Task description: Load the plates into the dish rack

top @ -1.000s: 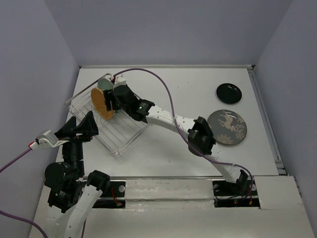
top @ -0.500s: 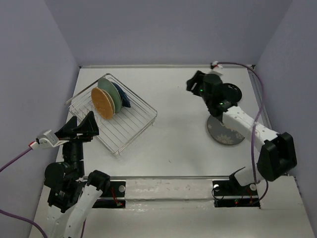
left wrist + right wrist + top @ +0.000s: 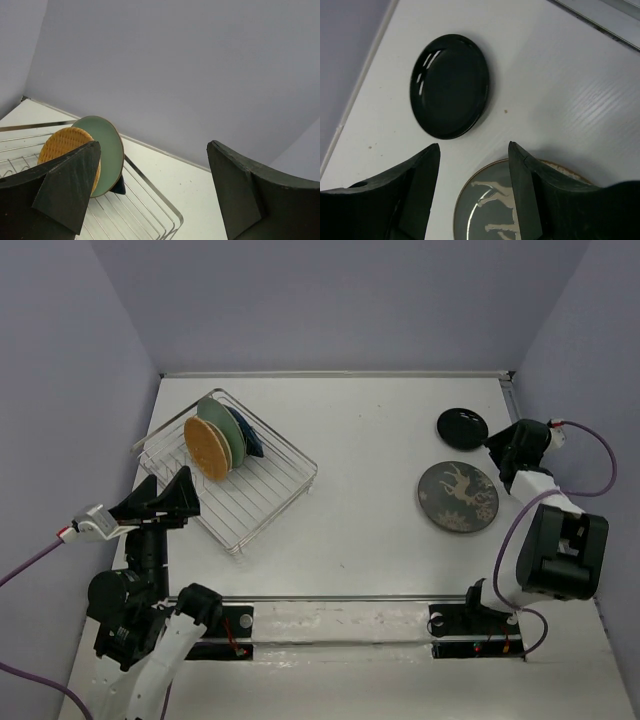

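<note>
Well to the right of the dish rack [image 3: 296, 462], the right gripper [image 3: 474, 148] hung low over the table with its jaws spread and nothing between them. It looked down on the small glossy black plate [image 3: 450, 85] and the rim of the grey deer plate [image 3: 492, 210]. Both lay flat, near each other and far from the rack, so they seemed the two plates left to load, and the wide jaws probably suited taking one by its edge. At the rack's far-left end the orange round plate [image 3: 207, 448], the pale teal plate [image 3: 226, 424] and the dark blue plate [image 3: 254, 447] stood on edge, close together between the tines. That packing left the rows nearer the right side free. A cream plate's edge could be made out between the orange and teal plates. Just off the rack's near-left corner the left gripper [image 3: 154, 146] was spread and empty too, apparently parked clear.
</note>
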You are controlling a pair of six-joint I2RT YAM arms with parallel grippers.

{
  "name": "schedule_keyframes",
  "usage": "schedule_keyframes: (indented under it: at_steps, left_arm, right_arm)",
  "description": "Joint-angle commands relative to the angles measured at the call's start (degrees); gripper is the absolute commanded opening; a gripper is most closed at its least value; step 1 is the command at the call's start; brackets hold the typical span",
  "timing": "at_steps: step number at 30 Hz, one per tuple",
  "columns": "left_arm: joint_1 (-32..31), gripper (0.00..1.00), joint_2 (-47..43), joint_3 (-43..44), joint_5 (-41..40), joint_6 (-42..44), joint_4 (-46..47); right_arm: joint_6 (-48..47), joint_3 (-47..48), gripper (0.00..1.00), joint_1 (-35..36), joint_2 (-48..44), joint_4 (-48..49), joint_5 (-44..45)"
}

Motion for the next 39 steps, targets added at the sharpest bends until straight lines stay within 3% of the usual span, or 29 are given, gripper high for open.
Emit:
schedule_keyframes:
  at_steps: [1,13,17,18,21,22,24,28,32,35,39]
  left_arm:
    - [-0.51,0.99,-1.28,-0.08,0.03,0.69,3.10]
    - [-0.78,0.99,-0.32,-0.16,0.47,0.68,3.10]
    - [-0.69,0.99,0.21,-0.08,0.47,0.95,3.10]
    - [-0.43,0.99,0.39,-0.07,0.47,1.03,3.10]
    - [-0.08,0.99,0.91,-0.07,0.56,1.21,3.19]
    - [0.01,0.99,1.09,-0.07,0.65,1.21,3.19]
    - [0.10,0.99,1.27,-0.07,0.74,1.12,3.19]
    - [0.62,0.99,1.62,-0.16,1.35,1.04,3.27]
    - [0.98,0.99,1.79,-0.34,1.62,0.95,3.45]
    - [1.59,0.99,2.49,-0.25,1.18,1.21,3.36]
    - [2.73,0.99,2.85,-0.25,-0.66,1.48,3.27]
  right_arm:
    - [2.12,4.80,0.63,-4.78,10.33,4.71,-12.78]
    - [7.13,14.20,0.61,-7.33,30.65,9.55,-21.05]
    - [12.21,15.18,0.55,-7.33,36.45,12.96,-23.51]
    - [13.10,15.26,0.43,-7.33,38.38,13.93,-24.39]
    - [16.78,14.65,0.30,-7.33,40.77,19.38,-28.08]
    - [17.50,14.21,0.14,-7.33,40.95,20.52,-28.62]
    - [18.30,12.02,0.07,-7.33,39.64,24.30,-28.01]
    - [15.75,10.00,0.07,-7.33,28.60,25.98,-24.77]
    - [9.70,10.34,0.07,-2.34,18.91,21.62,-18.81]
    - [1.28,12.01,0.07,6.27,7.16,17.39,-11.52]
    - [-3.68,12.54,0.07,21.91,0.36,16.49,-3.06]
